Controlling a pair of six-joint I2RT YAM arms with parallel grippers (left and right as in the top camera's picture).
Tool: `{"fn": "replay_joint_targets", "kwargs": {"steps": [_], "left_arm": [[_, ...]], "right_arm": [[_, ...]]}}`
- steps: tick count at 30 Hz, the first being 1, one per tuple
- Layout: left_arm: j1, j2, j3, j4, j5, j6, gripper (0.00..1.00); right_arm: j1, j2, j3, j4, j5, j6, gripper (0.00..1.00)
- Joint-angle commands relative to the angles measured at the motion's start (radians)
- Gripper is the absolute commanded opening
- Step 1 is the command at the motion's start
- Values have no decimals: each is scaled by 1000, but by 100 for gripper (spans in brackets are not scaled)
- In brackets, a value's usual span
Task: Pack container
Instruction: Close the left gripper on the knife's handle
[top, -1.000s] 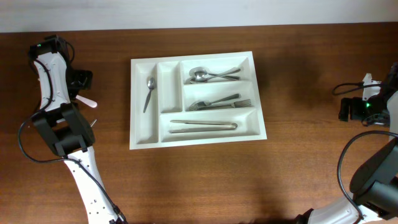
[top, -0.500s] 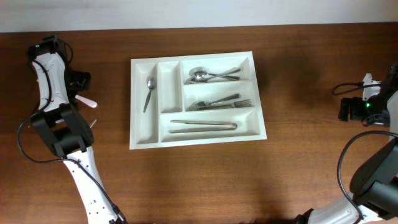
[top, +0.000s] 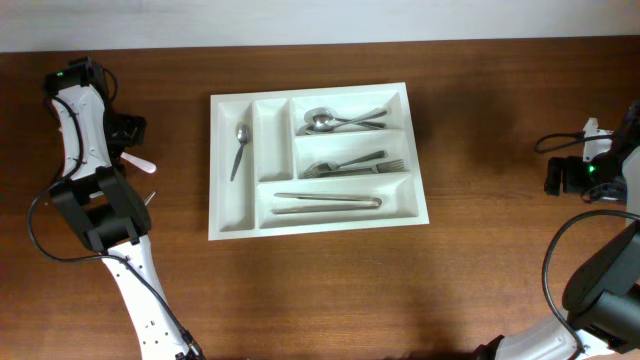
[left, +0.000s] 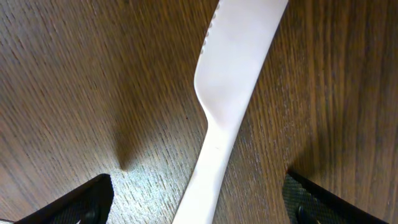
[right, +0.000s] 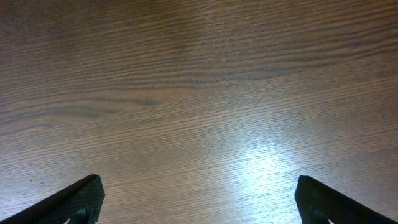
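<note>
The white cutlery tray (top: 233, 224) lies mid-table. It holds a small spoon (top: 239, 150) in the leftmost upright slot, spoons (top: 340, 120) in the top crosswise slot, forks (top: 355, 164) in the middle one and knives (top: 327, 202) in the bottom one. A white plastic knife (top: 140, 163) lies flat on the wood left of the tray. My left gripper (top: 128, 152) is open just above it, fingers either side of its handle (left: 211, 168). My right gripper (top: 556, 176) is open and empty at the far right, over bare wood (right: 199, 205).
The second narrow upright slot (top: 271, 140) of the tray holds nothing. The table's back edge meets a pale wall (top: 320, 20). Both arms and their cables reach in from the front table edge.
The left arm shifted very slightly a second ago; since then nothing has visibly moved.
</note>
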Motion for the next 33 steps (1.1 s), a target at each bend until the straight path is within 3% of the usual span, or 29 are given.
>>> {"fn": "replay_joint_targets", "kwargs": {"steps": [1, 33], "left_arm": [[10, 58, 3, 11, -11, 45, 89], [10, 58, 3, 93, 53, 188, 89]], "right_arm": [[-1, -11, 1, 3, 8, 7, 99], [-1, -11, 1, 3, 8, 7, 99]]}}
